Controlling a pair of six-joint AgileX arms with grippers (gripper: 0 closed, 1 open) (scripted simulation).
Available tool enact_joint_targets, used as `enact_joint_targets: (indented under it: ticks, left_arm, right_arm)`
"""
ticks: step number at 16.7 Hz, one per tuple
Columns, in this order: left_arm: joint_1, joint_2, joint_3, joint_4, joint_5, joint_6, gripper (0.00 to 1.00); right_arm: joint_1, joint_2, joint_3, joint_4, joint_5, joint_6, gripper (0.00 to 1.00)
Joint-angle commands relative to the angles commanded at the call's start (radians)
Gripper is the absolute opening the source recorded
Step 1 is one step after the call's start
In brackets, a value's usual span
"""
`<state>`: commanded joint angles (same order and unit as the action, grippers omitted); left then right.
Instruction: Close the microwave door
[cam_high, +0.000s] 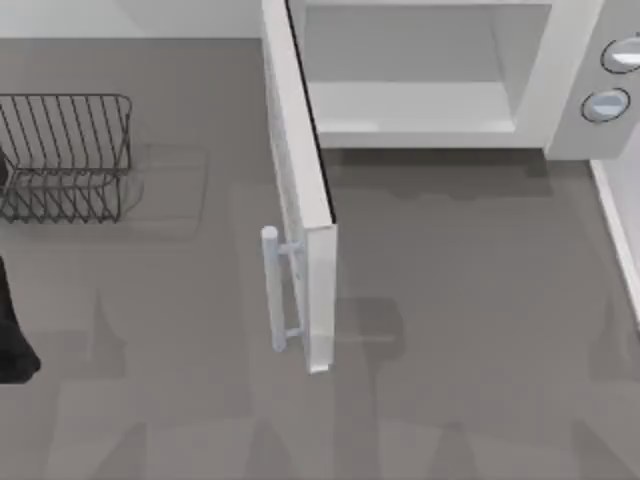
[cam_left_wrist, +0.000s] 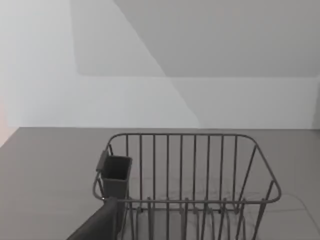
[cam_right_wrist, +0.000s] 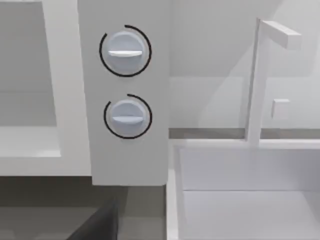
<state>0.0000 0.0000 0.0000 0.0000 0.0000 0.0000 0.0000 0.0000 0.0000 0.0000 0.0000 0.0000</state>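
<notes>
The microwave (cam_high: 560, 90) stands at the back of the table, and its pale cavity (cam_high: 410, 70) is in plain sight. The microwave door (cam_high: 300, 190) is swung wide open and juts out toward the table's front, edge-on from above. Its pale bar handle (cam_high: 272, 290) faces the left side. My left arm (cam_high: 12, 335) is a dark shape at the table's left edge, far from the door. A dark piece of my left gripper (cam_left_wrist: 100, 225) points at the wire rack. In the right wrist view, a dark piece of my right gripper (cam_right_wrist: 97, 225) sits low before the two knobs (cam_right_wrist: 125, 50).
A dark wire rack (cam_high: 65, 155) stands at the back left with a small dark cup (cam_left_wrist: 116, 172) hung on its side. Right of the microwave sits a white basin (cam_right_wrist: 240, 195) with a white tap (cam_right_wrist: 260, 80). Grey tabletop (cam_high: 460, 330) spreads in front.
</notes>
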Motion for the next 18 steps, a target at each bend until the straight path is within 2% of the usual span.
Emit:
enact_joint_targets:
  ticks: [4, 8, 12, 18]
  left_arm:
    - [-0.007, 0.027, 0.023, -0.019, 0.004, 0.012, 1.00]
    - [-0.043, 0.181, 0.160, -0.136, 0.026, 0.079, 1.00]
    - [-0.095, 0.443, 0.393, -0.342, 0.063, 0.194, 1.00]
    - [-0.195, 0.939, 0.851, -0.764, 0.154, 0.424, 1.00]
  right_arm:
    - [0.000, 0.000, 0.000, 0.000, 0.000, 0.000, 1.00]
    - [0.000, 0.000, 0.000, 0.000, 0.000, 0.000, 1.00]
    - [0.000, 0.000, 0.000, 0.000, 0.000, 0.000, 1.00]
    - [0.000, 0.000, 0.000, 0.000, 0.000, 0.000, 1.00]
